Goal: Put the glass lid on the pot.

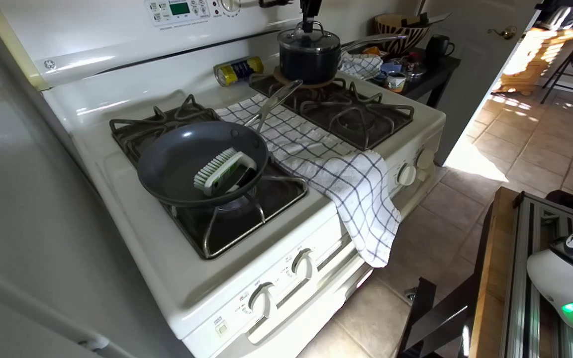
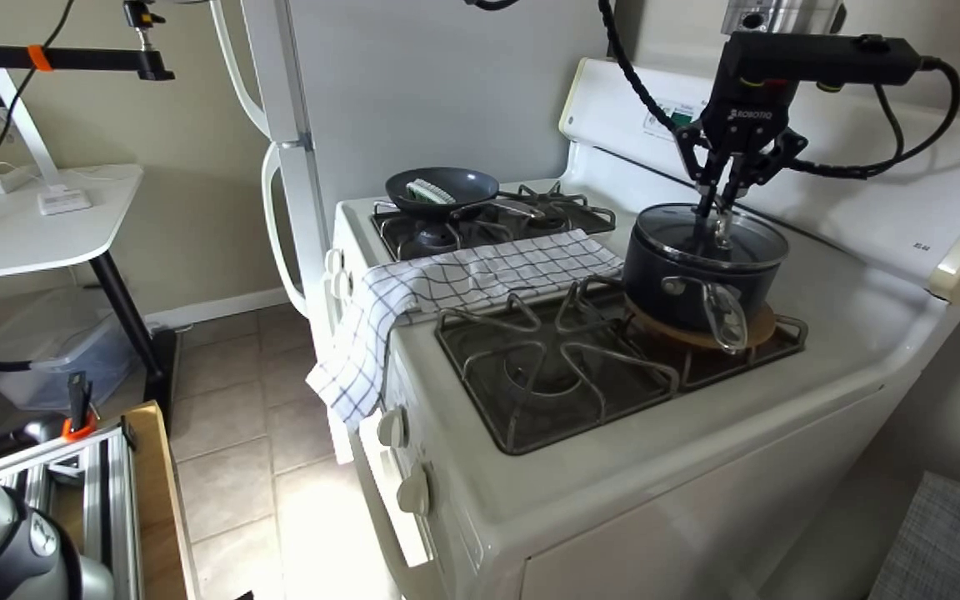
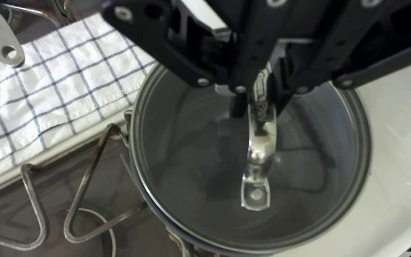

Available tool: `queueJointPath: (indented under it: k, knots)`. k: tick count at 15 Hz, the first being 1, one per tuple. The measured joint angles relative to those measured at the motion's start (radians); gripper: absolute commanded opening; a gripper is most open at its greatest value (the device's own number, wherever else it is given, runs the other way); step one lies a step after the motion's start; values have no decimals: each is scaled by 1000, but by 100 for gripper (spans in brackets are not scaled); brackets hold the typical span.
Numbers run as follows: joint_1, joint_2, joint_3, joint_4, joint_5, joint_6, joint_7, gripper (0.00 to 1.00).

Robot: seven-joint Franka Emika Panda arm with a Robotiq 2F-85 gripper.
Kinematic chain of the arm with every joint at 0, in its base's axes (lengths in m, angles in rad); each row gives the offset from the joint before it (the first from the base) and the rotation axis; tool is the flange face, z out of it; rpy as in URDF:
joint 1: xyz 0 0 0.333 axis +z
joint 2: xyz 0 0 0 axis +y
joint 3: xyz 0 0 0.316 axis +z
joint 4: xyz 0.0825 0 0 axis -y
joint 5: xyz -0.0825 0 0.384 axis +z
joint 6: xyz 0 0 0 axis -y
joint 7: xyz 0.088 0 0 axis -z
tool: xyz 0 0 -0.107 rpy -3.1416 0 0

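Observation:
The glass lid (image 2: pixel 759 237) is see-through with a metal rim and a shiny metal strap handle. It lies level over the opening of the dark pot (image 2: pixel 663 287); whether its rim is fully seated I cannot tell. In the wrist view the lid (image 3: pixel 191 160) covers the pot, with a thin edge of the pot (image 3: pixel 173 230) showing at lower left. The lid (image 1: pixel 326 44) and pot (image 1: pixel 306 64) also show in an exterior view. My gripper (image 2: pixel 715 208) points down over the lid. In the wrist view its fingers (image 3: pixel 260 110) are closed on both sides of the handle.
The pot stands on a round wooden trivet (image 2: pixel 759 327) on the back burner, against the stove's back panel. A frying pan (image 1: pixel 177 164) with a scrub brush (image 1: pixel 222 171) sits on the other burners. A checked towel (image 1: pixel 306 144) and a yellow can (image 1: pixel 239 70) lie between.

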Motion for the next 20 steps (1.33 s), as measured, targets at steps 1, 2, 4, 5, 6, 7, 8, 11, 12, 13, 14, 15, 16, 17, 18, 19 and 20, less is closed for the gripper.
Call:
queueJointPath:
  k: [1, 2, 4, 5, 6, 7, 8, 11, 12, 13, 14, 15, 16, 17, 18, 19, 20]
  knots:
    - [0, -2, -2, -4, -2, 0, 0, 5]
    - [0, -5, -4, -8, -6, 0, 0, 5]
    - [0, -9, -7, -16, -13, 0, 0, 5]
    - [0, -12, -8, -20, -15, 0, 0, 5]
    - [1, -14, -8, -23, -16, 0, 0, 5]
    - [2, -16, -8, -25, -18, 0, 0, 5]
    - [3, -16, -8, -26, -21, 0, 0, 5]
    - [11, -19, -8, -32, -30, 1, 0, 5]
    - [14, -19, -8, -34, -32, 1, 0, 5]
    - [17, -19, -8, -35, -33, 2, 0, 5]
    - [19, -19, -8, -38, -34, 6, 0, 5]
    - [21, -19, -9, -42, -34, 9, 0, 5]
    - [21, -19, -10, -47, -37, 13, 0, 5]
    - [21, -20, -11, -49, -37, 17, 0, 5]
    - [21, -20, -11, -50, -37, 18, 1, 5]
    - [21, -21, -11, -50, -37, 18, 1, 44]
    - [21, -21, -11, -51, -37, 18, 3, 44]
